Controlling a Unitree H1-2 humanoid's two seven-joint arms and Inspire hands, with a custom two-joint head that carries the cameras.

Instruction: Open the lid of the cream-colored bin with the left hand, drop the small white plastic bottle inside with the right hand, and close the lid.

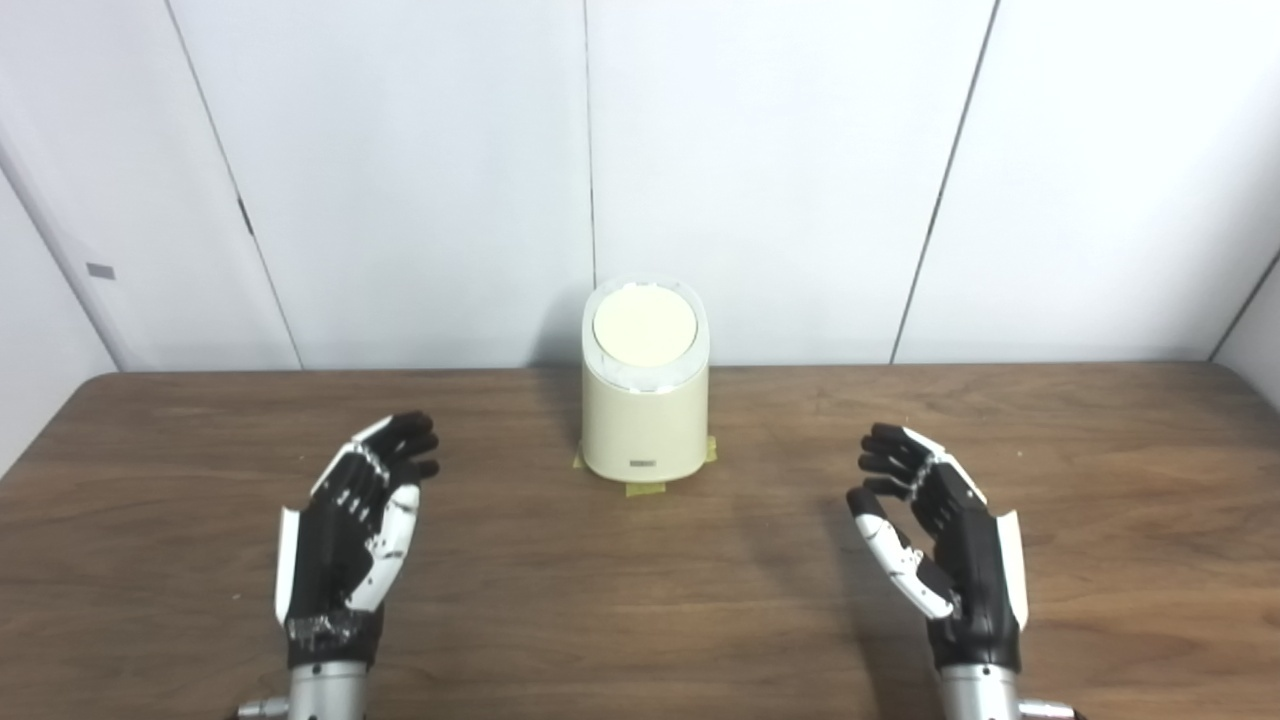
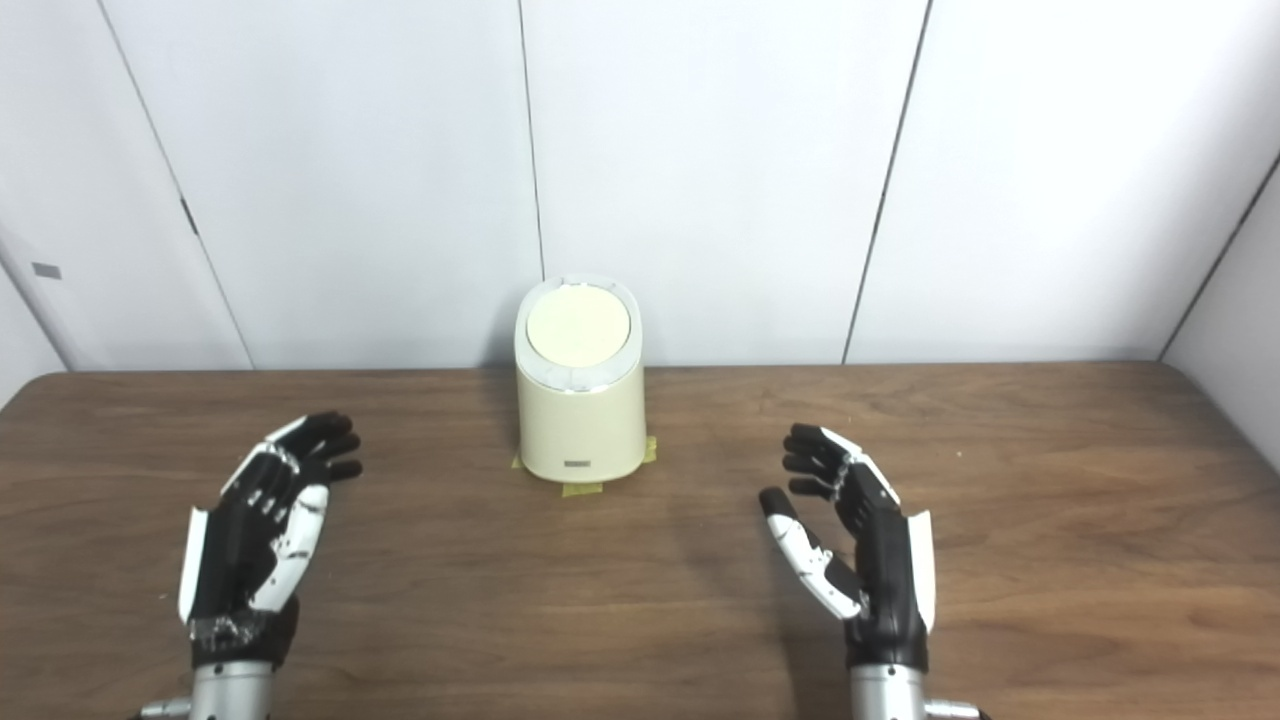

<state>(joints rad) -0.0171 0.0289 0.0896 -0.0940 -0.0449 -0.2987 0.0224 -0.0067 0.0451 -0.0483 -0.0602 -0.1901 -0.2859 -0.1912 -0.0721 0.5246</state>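
Cream bin (image 1: 645, 400): lid (image 1: 644, 327) shut, taped at table's (image 1: 640, 600) far edge, likely to stop sliding.
Left hand (image 1: 350, 530): fingers slightly curled, empty.
Right hand (image 1: 940, 540): likewise.
Bottle: not visible.

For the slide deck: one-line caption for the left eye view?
Both hands, left and right, open and empty over the table, flanking the cream bin with its lid shut; no bottle in view.
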